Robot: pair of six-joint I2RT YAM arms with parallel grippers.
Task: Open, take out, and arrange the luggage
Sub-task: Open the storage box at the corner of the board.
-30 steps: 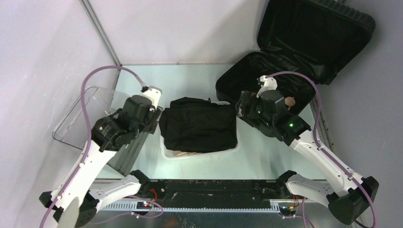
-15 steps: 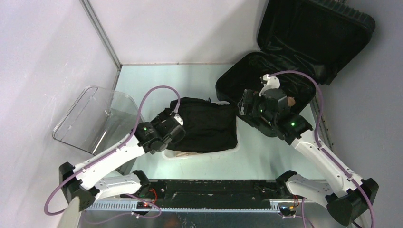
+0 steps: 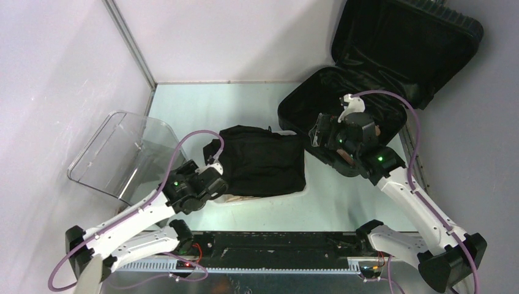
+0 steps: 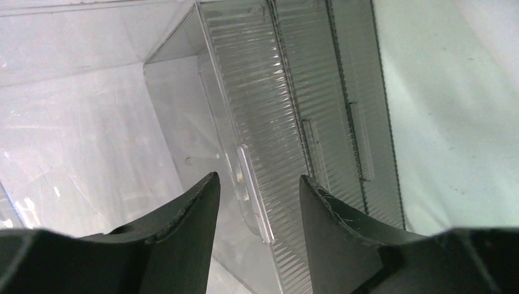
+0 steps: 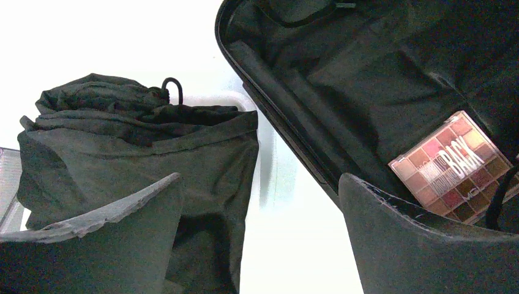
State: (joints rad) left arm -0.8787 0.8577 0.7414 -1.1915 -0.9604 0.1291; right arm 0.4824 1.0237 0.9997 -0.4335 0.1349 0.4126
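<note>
1. Two robot arms worked a pale table [image 3: 245, 104]. At far left stood a clear plastic bin [image 3: 113, 150] with ribbed walls, and no contents could be made out in it.
2. Facing that bin, the left gripper [image 4: 258, 177] hung with its jaws partly apart and nothing between them.
3. At centre, a white basket [image 3: 257, 201] carried a black cloth drawstring bag [image 3: 260, 159] that covered most of it. Something pale showed beneath, too hidden to name.
4. Just beside the suitcase's near rim, the right gripper [image 5: 260, 177] stood spread wide and empty.
5. At far right lay the luggage [image 3: 392, 55], lid thrown back against the wall and its lower half resting on the table's rear right corner. An eyeshadow palette [image 5: 450, 165] lay inside on the black lining.
6. Judged from its look, the ribbed shell would be stiff, bulky and heavy for such fingers, so the rim of the lower half seemed the best hold. The palette looked flat, slick and breakable, and best pinched across its edges.
</note>
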